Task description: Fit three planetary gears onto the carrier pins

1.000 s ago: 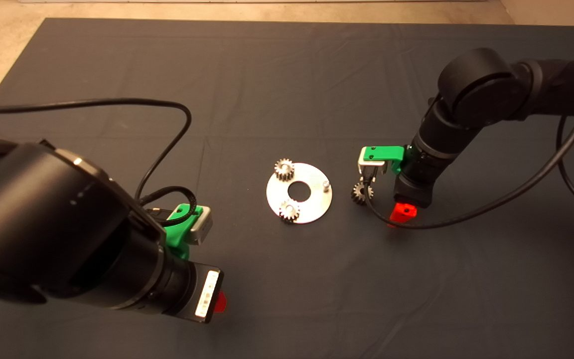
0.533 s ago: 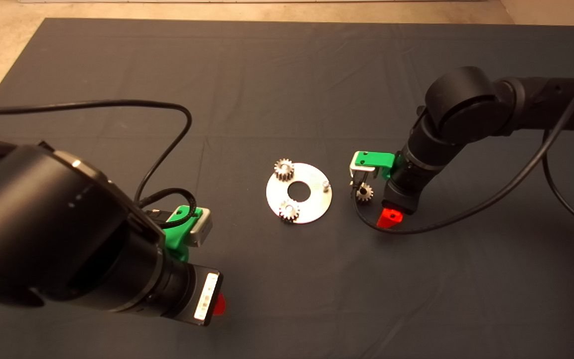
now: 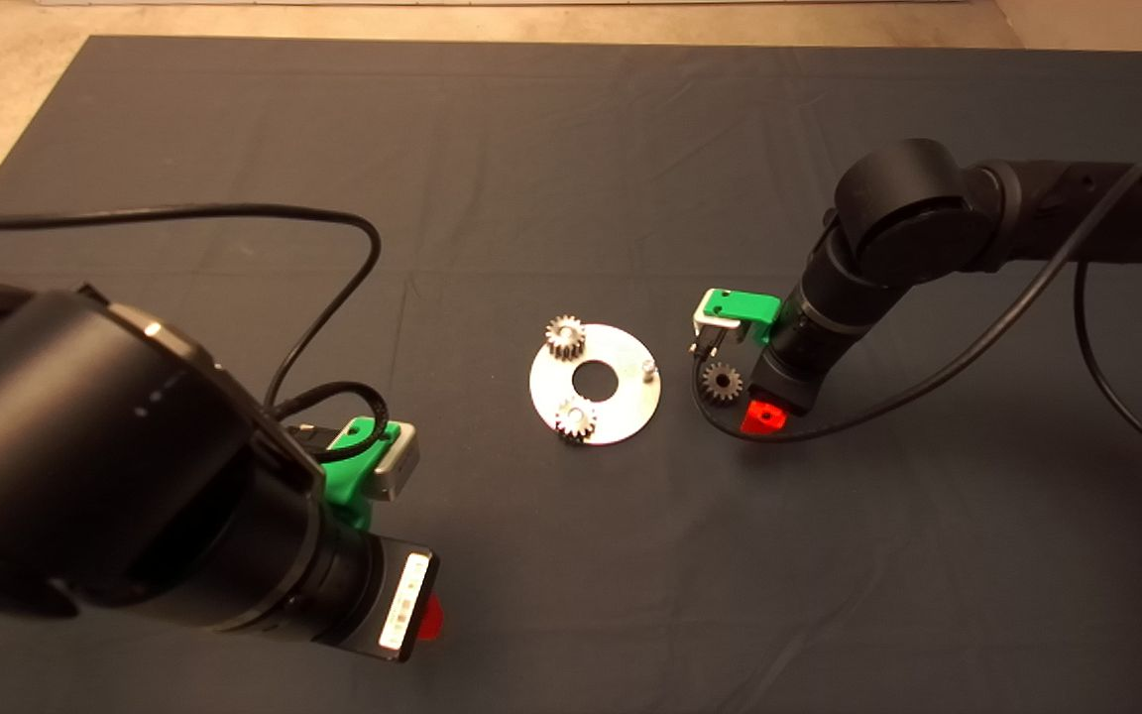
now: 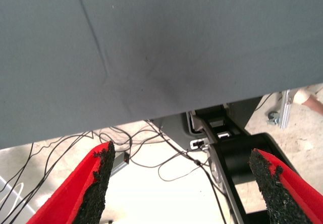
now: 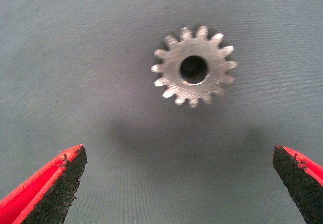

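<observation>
Two of the planetary gears already sit on the carrier pins of the round silver disc [image 3: 595, 384]: one gear [image 3: 565, 336] at the disc's far left rim and another gear [image 3: 576, 420] at its near rim. The third pin [image 3: 648, 368], by the disc's right rim, stands bare. The disc lies flat near the middle of the dark mat [image 3: 571, 149], its central hole open.

The third gear [image 3: 722, 381] lies flat on the mat just to the right of the disc, apart from its rim, with its round centre hole facing up. In the right wrist view this loose gear [image 5: 194, 66] shows all its teeth and rests on the cloth between and ahead of the two red fingers [image 5: 50, 188], touching neither pad.

The right gripper [image 3: 757, 416] hangs just beside that gear, on its right, at the end of the black arm that reaches in from the right edge. Its claw is spread wide, the two padded tips well apart and holding nothing. A black cable [image 3: 928, 387] loops from the arm down past the gripper and curls near the gear.

The left gripper [image 3: 427, 617] waits at the lower left over the mat's near part, well apart from the disc. Its claw is also spread, with nothing between the pads. Its wrist view shows the mat's edge and, beyond it, loose cables [image 4: 151, 148] on a pale floor and a black base of the rig [image 4: 242, 168].
</observation>
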Controlling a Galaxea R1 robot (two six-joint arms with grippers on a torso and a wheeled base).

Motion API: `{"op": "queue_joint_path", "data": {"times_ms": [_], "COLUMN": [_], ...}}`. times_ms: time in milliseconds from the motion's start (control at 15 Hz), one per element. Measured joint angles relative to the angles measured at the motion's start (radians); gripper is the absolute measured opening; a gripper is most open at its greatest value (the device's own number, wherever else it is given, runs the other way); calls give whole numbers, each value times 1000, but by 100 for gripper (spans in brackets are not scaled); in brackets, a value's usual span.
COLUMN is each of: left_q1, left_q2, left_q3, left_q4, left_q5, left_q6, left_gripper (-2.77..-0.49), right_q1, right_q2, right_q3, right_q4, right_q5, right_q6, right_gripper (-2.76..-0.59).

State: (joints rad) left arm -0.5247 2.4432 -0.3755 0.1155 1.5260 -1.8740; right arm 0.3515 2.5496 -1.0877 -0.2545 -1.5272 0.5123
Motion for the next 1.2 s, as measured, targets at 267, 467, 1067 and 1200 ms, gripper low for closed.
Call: {"op": "queue_joint_path", "data": {"times_ms": [267, 467, 1067, 1200], "left_q1": [0, 0, 0, 0], "left_q2": [0, 0, 0, -4], "left_q3": [4, 5, 5, 5], "left_q4": [-5, -8, -8, -8], "left_q5": [0, 0, 0, 0], "left_q6": [-4, -5, -5, -5], "left_gripper": [-137, -137, -137, -137], "right_q1": [0, 0, -16, -17], "right_q2": [22, 47, 102, 112], "right_q3": [-48, -62, -152, -164], "right_q4": [-4, -5, -8, -9], "right_q5": [0, 0, 0, 0], "right_q6": [10, 13, 12, 10], "right_gripper": [-61, -61, -61, -61]}}
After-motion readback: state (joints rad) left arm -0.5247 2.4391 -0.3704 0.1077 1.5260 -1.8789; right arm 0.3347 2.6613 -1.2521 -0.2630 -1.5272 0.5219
